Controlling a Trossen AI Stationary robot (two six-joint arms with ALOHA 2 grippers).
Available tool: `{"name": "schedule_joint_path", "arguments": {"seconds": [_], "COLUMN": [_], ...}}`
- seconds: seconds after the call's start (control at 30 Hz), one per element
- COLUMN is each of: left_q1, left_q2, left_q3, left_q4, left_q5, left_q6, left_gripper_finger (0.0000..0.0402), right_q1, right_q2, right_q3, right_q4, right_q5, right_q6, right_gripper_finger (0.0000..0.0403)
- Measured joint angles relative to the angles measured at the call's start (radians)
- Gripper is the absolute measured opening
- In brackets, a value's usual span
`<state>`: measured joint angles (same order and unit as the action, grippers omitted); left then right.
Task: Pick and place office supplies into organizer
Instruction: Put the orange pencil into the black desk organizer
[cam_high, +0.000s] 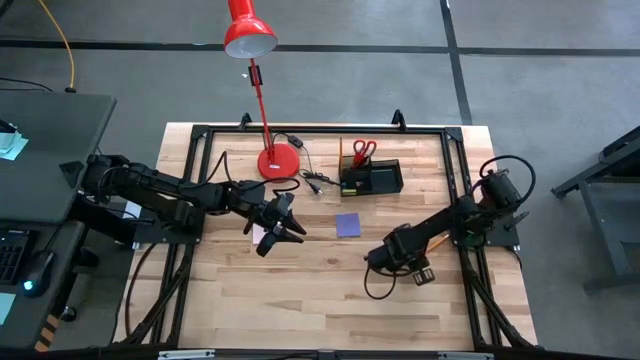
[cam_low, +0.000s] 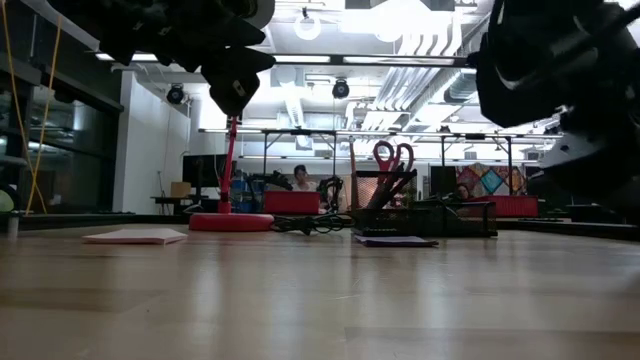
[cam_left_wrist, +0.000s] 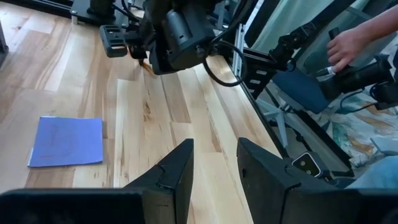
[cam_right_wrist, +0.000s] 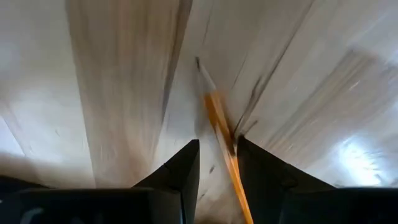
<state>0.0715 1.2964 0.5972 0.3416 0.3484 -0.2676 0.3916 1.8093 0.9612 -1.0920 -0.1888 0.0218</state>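
My right gripper (cam_right_wrist: 217, 144) points down at the table in its near right part, open, its two fingers astride a thin orange pencil (cam_right_wrist: 214, 112) that lies flat on the wood. In the high view only the pencil's end (cam_high: 437, 241) shows beside the right arm. My left gripper (cam_high: 283, 225) hovers open over mid-table, just right of the pink sticky-note pad (cam_high: 260, 232). The purple pad (cam_high: 348, 224) lies flat between the arms. The black organizer (cam_high: 372, 180) stands near the far edge, with the red-handled scissors (cam_high: 363, 150) upright in it. My right gripper comes from above with its fingers across the pencil's front third (cam_right_wrist: 225, 146), near the sharpened end. The pencil lies on the table close against one finger (cam_right_wrist: 261, 177), with a gap to the other. I cannot tell whether that finger touches it.
The red lamp's round base (cam_high: 279, 162) and a black cable (cam_high: 315, 180) sit left of the organizer. Black frame rails (cam_high: 455, 160) run along the table's edges. A person's hand (cam_left_wrist: 348, 43) shows beyond the table in the left wrist view. Bare wood lies toward the near edge (cam_high: 320, 310).
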Motion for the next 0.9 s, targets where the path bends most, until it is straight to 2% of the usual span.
{"name": "schedule_joint_path", "arguments": {"seconds": [0.2, 0.33, 0.43, 0.67, 0.9], "left_q1": [0.000, 0.000, 0.000, 0.000, 0.000], "left_q2": [0.000, 0.000, 0.000, 0.000, 0.000], "left_q3": [0.000, 0.000, 0.000, 0.000, 0.000], "left_q4": [0.000, 0.000, 0.000, 0.000, -0.001], "left_q5": [-0.001, -0.001, -0.002, 0.001, 0.023], "left_q6": [0.000, 0.000, 0.006, 0.008, 0.009], "left_gripper_finger": [0.0111, 0.0111, 0.0111, 0.0111, 0.0111], "right_q1": [0.008, 0.001, -0.009, -0.010, -0.032], "right_q2": [0.001, 0.001, 0.001, 0.003, 0.003], "right_q3": [-0.016, -0.017, -0.008, 0.079, 0.165], "right_q4": [-0.007, 0.010, 0.020, 0.137, 0.323], "right_q5": [0.002, -0.008, -0.069, -0.144, -0.160], "right_q6": [0.030, 0.074, 0.113, 0.225, 0.469], "right_gripper_finger": [0.0092, 0.0041, 0.0009, 0.0003, 0.0001]}}
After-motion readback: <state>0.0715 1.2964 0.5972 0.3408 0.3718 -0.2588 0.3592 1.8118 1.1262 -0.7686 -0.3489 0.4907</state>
